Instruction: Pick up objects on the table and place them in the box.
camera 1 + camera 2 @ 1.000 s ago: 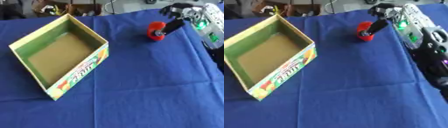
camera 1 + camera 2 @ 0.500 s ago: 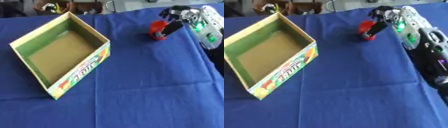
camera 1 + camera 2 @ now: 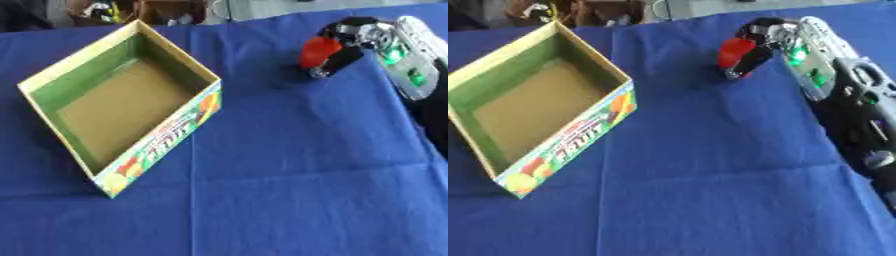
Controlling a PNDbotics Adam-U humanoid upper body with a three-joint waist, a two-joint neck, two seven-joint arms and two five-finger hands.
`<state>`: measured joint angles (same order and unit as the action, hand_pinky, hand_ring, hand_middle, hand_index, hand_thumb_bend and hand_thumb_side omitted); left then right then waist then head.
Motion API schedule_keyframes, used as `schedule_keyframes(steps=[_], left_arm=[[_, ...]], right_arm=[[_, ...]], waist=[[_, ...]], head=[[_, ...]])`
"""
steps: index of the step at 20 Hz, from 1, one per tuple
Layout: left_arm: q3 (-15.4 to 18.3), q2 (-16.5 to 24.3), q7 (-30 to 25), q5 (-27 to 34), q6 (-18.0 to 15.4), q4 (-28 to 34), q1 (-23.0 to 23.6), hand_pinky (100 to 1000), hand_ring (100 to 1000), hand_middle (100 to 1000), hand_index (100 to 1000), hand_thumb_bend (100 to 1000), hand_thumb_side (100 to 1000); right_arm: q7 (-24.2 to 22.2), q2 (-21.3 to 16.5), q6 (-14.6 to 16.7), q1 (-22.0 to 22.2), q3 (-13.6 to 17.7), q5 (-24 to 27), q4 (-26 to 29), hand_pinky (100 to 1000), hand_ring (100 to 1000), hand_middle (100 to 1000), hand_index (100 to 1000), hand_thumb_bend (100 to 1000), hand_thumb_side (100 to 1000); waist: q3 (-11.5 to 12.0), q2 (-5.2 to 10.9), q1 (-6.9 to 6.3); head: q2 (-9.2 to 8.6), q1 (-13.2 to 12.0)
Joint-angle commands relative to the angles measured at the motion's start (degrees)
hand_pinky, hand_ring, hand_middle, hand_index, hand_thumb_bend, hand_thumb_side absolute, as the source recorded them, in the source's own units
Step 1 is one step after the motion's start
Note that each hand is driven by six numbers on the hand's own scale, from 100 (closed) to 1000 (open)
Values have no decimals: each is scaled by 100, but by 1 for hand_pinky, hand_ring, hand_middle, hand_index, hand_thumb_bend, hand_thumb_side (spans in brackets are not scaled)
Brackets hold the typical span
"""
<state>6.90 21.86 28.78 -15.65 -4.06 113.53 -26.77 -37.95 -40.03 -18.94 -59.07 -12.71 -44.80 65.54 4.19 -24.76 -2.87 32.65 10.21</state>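
A small red object (image 3: 316, 51) is held at the far right of the blue table, with my right hand (image 3: 354, 41) shut on it, fingers curled round its far side and thumb along its front. It still sits on the cloth. The open cardboard box (image 3: 52, 75), green inside with a fruit print on its front wall, stands to the left with nothing in it. The right forearm (image 3: 833, 85) runs down the right edge. My left hand shows in neither view.
Blue cloth (image 3: 289, 175) covers the table, with a broad bare stretch between the box and the hand and toward the near edge. Dark clutter (image 3: 105, 10) sits beyond the far edge, behind the box.
The right hand has come down slightly to the red object. The camera has also tilted a little, so the whole picture has moved.
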Motion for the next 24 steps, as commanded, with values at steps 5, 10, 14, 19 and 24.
schedule_keyframes(steps=[5, 10, 14, 19, 24], left_arm=[[4, 64, 8, 10, -18, 106, -104, 644, 875, 827, 848, 100, 993], [5, 53, 24, 12, -21, 106, -119, 644, 875, 824, 842, 100, 993], [2, 52, 25, 13, -23, 106, -129, 644, 875, 822, 837, 100, 992], [-3, 53, 19, 19, -27, 106, -136, 644, 875, 816, 832, 100, 992], [-4, 51, 24, 26, -29, 106, -136, 645, 875, 813, 829, 100, 994]], right_arm=[[182, -60, 0, -159, 63, 24, -88, 492, 698, 836, 918, 363, 329], [394, -46, -22, -143, 61, 137, -104, 430, 658, 786, 858, 345, 280], [626, -41, -33, -134, 42, 210, -105, 385, 638, 734, 805, 327, 222], [927, -34, -82, -139, 48, 280, -93, 345, 624, 694, 745, 216, 145], [1150, -19, -144, -142, 63, 476, -74, 326, 617, 666, 708, 100, 131]], waist=[[24, 90, 3], [36, 68, 9], [36, 59, 6], [26, 66, 8], [22, 86, 11]], head=[[-17, 16], [-32, 19], [-21, 25], [-3, 32], [3, 40]])
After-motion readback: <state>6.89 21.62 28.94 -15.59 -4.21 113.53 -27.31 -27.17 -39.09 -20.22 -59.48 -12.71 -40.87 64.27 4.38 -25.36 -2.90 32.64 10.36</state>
